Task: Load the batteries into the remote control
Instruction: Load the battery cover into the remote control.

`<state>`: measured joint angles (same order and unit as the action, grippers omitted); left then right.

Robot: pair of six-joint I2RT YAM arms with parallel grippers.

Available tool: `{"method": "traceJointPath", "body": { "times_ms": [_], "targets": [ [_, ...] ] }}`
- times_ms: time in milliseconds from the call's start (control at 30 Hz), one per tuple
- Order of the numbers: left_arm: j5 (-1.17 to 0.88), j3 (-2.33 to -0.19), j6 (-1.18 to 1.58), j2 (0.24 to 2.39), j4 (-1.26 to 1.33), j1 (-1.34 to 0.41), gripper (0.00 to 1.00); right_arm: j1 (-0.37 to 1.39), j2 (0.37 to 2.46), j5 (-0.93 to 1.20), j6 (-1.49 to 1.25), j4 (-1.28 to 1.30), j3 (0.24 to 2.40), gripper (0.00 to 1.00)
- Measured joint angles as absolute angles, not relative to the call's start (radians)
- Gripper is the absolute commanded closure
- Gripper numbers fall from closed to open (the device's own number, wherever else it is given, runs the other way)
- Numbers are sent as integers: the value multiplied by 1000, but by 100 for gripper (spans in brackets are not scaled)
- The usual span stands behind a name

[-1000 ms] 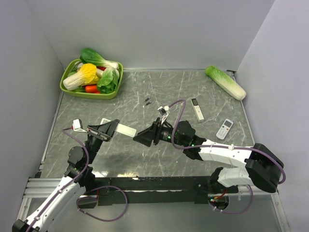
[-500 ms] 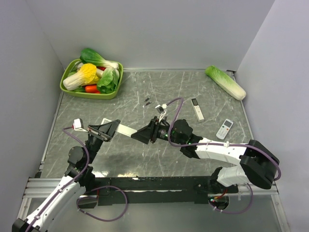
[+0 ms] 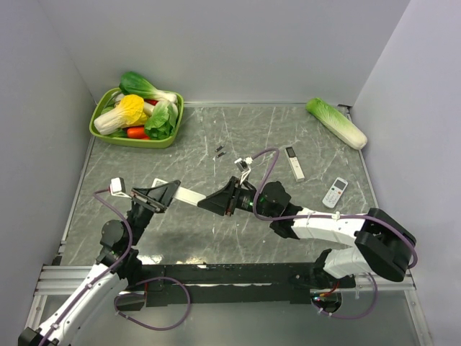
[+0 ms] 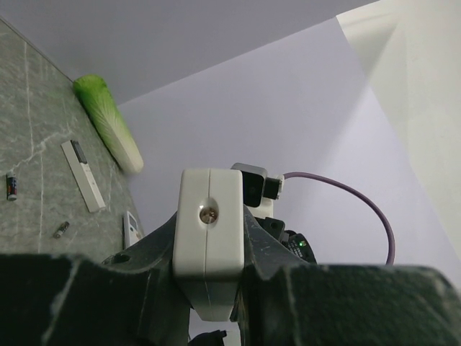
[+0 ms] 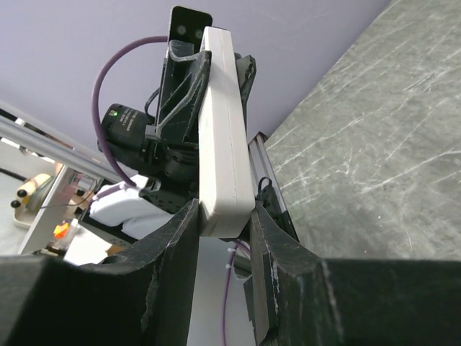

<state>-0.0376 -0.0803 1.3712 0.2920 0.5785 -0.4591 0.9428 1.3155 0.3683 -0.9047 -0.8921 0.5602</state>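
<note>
Now L jaws & R jaws each clamp 1 end of remote control [image 3: 189, 194].

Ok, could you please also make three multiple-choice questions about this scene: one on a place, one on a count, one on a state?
1. Where does the lone cabbage lie?
A. in the green tray
B. at the far right corner of the table
C. between the two arms

2. How many white remotes lie on the table, not held?
A. none
B. two
C. four

3. What is the state of the remote control?
A. flat on the table
B. inside the tray
C. held off the table at both ends

Answers:
1 B: it lies alone by the right wall, far from the green tray.
2 B: the remote with a black end and the shorter remote.
3 C: the left gripper and the right gripper each have their jaws on one end.
</note>
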Motion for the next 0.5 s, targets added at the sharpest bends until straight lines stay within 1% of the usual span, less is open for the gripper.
{"method": "traceJointPath", "body": {
  "times_ms": [100, 367, 400, 433, 500],
  "targets": [
    [-47, -73, 1374, 291, 580, -460, 99, 941, 1315, 372, -913, -907, 547, 100],
    [-71, -52, 1379, 255, 566, -460, 99, 927, 1315, 394, -938, -946, 517, 100],
    [-71, -52, 1377, 247, 558, -460, 99, 927, 1315, 397, -939, -949, 516, 99],
    [-71, -52, 1373, 236, 550, -460, 99, 926, 1315, 400, -939, -950, 516, 96],
    [-72, -52, 1362, 222, 542, -460, 99, 926, 1315, 403, -940, -955, 516, 94]
  ]
}}
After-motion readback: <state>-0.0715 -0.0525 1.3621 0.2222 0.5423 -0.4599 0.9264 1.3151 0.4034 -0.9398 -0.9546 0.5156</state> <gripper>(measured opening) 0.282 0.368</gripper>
